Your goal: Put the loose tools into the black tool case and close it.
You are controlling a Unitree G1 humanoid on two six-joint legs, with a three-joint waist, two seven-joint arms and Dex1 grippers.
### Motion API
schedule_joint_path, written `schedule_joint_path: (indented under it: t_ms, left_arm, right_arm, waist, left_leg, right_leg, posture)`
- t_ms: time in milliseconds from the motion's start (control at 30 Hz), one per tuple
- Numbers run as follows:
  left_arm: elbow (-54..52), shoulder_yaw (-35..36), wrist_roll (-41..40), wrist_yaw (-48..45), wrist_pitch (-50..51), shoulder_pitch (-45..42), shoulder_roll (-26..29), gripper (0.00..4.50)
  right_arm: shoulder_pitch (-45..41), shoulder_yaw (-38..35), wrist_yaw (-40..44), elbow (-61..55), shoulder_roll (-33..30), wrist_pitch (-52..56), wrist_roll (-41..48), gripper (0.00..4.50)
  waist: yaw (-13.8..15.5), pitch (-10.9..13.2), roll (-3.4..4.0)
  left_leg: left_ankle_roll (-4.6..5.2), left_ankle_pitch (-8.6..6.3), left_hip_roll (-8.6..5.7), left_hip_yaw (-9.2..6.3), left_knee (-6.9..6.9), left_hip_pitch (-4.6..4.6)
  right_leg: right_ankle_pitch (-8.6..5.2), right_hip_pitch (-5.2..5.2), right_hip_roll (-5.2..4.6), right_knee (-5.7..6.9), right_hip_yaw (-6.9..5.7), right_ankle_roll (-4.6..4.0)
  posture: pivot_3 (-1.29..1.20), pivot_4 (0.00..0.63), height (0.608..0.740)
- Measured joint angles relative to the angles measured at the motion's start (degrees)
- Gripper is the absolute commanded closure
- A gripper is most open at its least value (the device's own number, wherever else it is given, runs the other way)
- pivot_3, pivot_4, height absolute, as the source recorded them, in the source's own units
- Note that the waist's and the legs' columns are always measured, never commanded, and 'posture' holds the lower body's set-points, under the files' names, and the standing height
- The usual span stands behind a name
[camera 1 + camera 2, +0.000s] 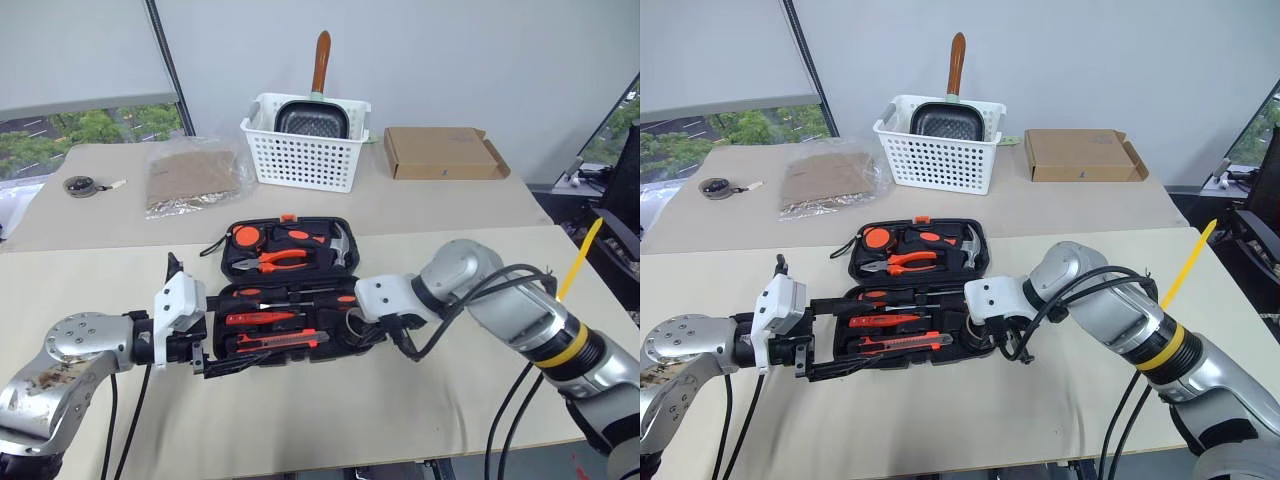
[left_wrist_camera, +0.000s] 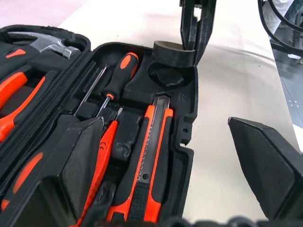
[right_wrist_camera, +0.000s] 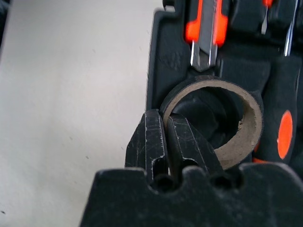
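Note:
The black tool case (image 1: 222, 262) lies open on the table, both halves flat. In its near half (image 2: 184, 137) lie a utility knife (image 2: 154, 142), a black-and-orange screwdriver (image 2: 120, 73) and a slim orange tool (image 2: 106, 146). My right gripper (image 3: 163, 118) is shut on the wall of the grey tape roll (image 3: 246, 118), holding it tilted just above the round recess at the near half's right end (image 2: 165, 75). My left gripper (image 2: 165, 120) stands open at the case's left end, one finger over the tools and the other past the front wall.
Orange-handled pliers (image 1: 280, 260) and a hammer (image 1: 340, 243) sit in the far half. Behind the case are a white basket (image 1: 305, 160) holding a pan, a cardboard box (image 1: 440, 152), a clear bag (image 1: 190, 175) and a small round object (image 1: 80, 186).

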Motion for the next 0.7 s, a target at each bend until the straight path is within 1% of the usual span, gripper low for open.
schedule_joint_path:
  t_ms: [67, 100, 133, 233, 267, 333, 367, 400, 433, 467, 533, 600, 700]
  left_arm:
    - [-0.51, -0.01, -0.01, 0.38, 0.00, 0.00, -0.08, 0.00]
    - [-0.82, -0.01, -0.04, 0.56, 0.00, 0.00, -0.09, 0.00]
    - [-0.93, -0.01, -0.13, 0.61, 0.00, 0.00, -0.09, 0.00]
    - [-0.93, -0.01, -0.50, 0.71, 0.01, 0.00, -0.08, 0.00]
    - [-0.93, -0.01, -0.55, 0.72, 0.01, -0.01, -0.08, 0.00]
    - [-0.92, -0.10, -0.63, 0.71, 0.03, -0.24, -0.08, 0.00]
    - [-0.92, -0.13, -0.66, 0.70, 0.03, -0.50, -0.07, 0.00]
    - [-0.92, -0.15, -0.67, 0.69, 0.03, -0.67, -0.07, 0.00]
    - [-0.91, -0.17, -0.70, 0.67, 0.04, -0.89, -0.06, 0.00]
    - [-0.90, -0.18, -0.73, 0.65, 0.05, -0.96, -0.06, 0.00]
    - [-0.72, -0.16, -0.87, 0.70, 0.07, -1.04, -0.07, 0.00]
    - [0.51, 0.07, -1.59, 1.34, 0.08, -1.40, -0.72, 0.00]
    - [4.31, 1.40, -1.65, 4.36, 0.04, -1.81, -3.33, 0.00]
  right_arm:
    - [0.00, 0.33, 0.34, 0.09, 0.82, 0.00, -0.34, 4.46]
    - [0.00, 0.32, 0.28, 0.09, 1.38, -0.06, -0.47, 3.77]
    - [0.00, 0.32, 0.16, 0.09, 1.85, -0.08, -0.56, 3.56]
    - [0.00, 0.28, 0.04, 0.09, 2.39, -0.09, -0.97, 2.51]
    - [0.00, 0.27, 0.05, 0.09, 2.40, -0.09, -0.98, 2.25]
    - [0.00, -0.19, -0.01, 0.09, 2.64, 0.05, -0.81, 1.45]
    - [0.00, -0.89, -0.17, 0.08, 2.89, 0.30, -0.77, 1.16]
    - [0.00, -1.41, -0.30, 0.07, 2.97, 0.52, -0.75, 0.75]
    - [0.00, -2.13, -0.61, 0.08, 2.98, 0.89, -0.68, 0.53]
    - [0.00, -2.71, -0.95, 0.09, 2.98, 1.16, -0.40, 0.06]
    - [0.00, -4.81, -1.71, 0.31, 3.50, 1.59, 0.74, 0.01]
    - [0.00, -8.70, -3.63, 2.01, 5.53, 2.60, 2.76, 0.01]
    - [-0.03, -16.05, -9.31, 7.93, 9.77, 4.13, 5.88, 0.01]
  waist:
    - [-0.04, 0.00, 0.00]
    - [-0.04, 0.00, 0.00]
    - [-0.04, 0.00, 0.00]
    - [0.01, 0.00, 0.00]
    - [0.01, 0.00, 0.00]
    - [-0.03, 0.00, 0.00]
    - [-0.04, 0.00, 0.00]
    - [-0.03, 0.00, 0.00]
    - [-0.02, 0.00, 0.00]
    - [-0.02, 0.00, 0.00]
    - [-0.04, 0.00, 0.00]
    - [-0.03, 0.00, 0.00]
    - [-0.06, -0.02, -0.02]
  left_leg:
    - [0.07, -0.04, 0.00, 0.00, 0.00, 0.02]
    - [0.07, -0.04, 0.01, -0.01, 0.00, 0.03]
    - [0.06, -0.03, 0.02, -0.01, 0.00, 0.04]
    - [0.03, -0.01, 0.03, -0.03, 0.01, 0.04]
    - [0.03, -0.01, 0.03, -0.03, 0.01, 0.04]
    - [0.03, -0.01, 0.03, -0.02, 0.01, 0.04]
    - [0.03, -0.02, 0.03, -0.02, 0.01, 0.04]
    - [0.03, -0.01, 0.03, -0.02, 0.01, 0.04]
    - [0.03, -0.01, 0.03, -0.02, 0.01, 0.04]
    - [0.02, -0.01, 0.03, -0.02, 0.00, 0.04]
    - [0.02, -0.01, 0.03, -0.02, 0.00, 0.04]
    - [0.00, 0.01, 0.03, -0.01, 0.01, 0.04]
    - [-0.03, 0.03, 0.06, 0.00, 0.02, 0.06]
  right_leg:
    - [0.00, 0.00, 0.00, 0.04, 0.00, 0.00]
    - [0.00, 0.00, 0.00, 0.06, 0.00, 0.00]
    - [0.00, 0.00, 0.00, 0.08, 0.01, 0.00]
    - [0.00, 0.00, 0.02, 0.12, -0.01, 0.00]
    - [0.00, 0.00, 0.02, 0.11, -0.01, -0.01]
    - [0.00, -0.01, 0.02, 0.11, 0.00, -0.01]
    - [0.00, -0.01, 0.02, 0.11, 0.00, -0.01]
    - [0.01, -0.01, 0.02, 0.11, 0.00, -0.01]
    - [0.01, 0.00, 0.02, 0.11, -0.01, -0.01]
    - [0.01, -0.01, 0.03, 0.11, -0.01, -0.01]
    - [0.01, -0.01, 0.03, 0.10, -0.01, -0.01]
    - [0.03, 0.00, 0.04, 0.11, 0.00, -0.03]
    - [0.09, 0.02, 0.08, 0.12, 0.00, -0.12]
  posture:
    - [0.00, 0.150, 0.700]
    - [0.00, 0.150, 0.700]
    - [0.00, 0.150, 0.700]
    - [0.00, 0.150, 0.700]
    - [0.00, 0.150, 0.700]
    - [0.00, 0.150, 0.700]
    - [0.00, 0.150, 0.700]
    - [0.00, 0.150, 0.700]
    - [0.00, 0.150, 0.700]
    - [0.00, 0.150, 0.700]
    - [0.00, 0.150, 0.700]
    - [0.00, 0.150, 0.700]
    - [0.00, 0.150, 0.700]
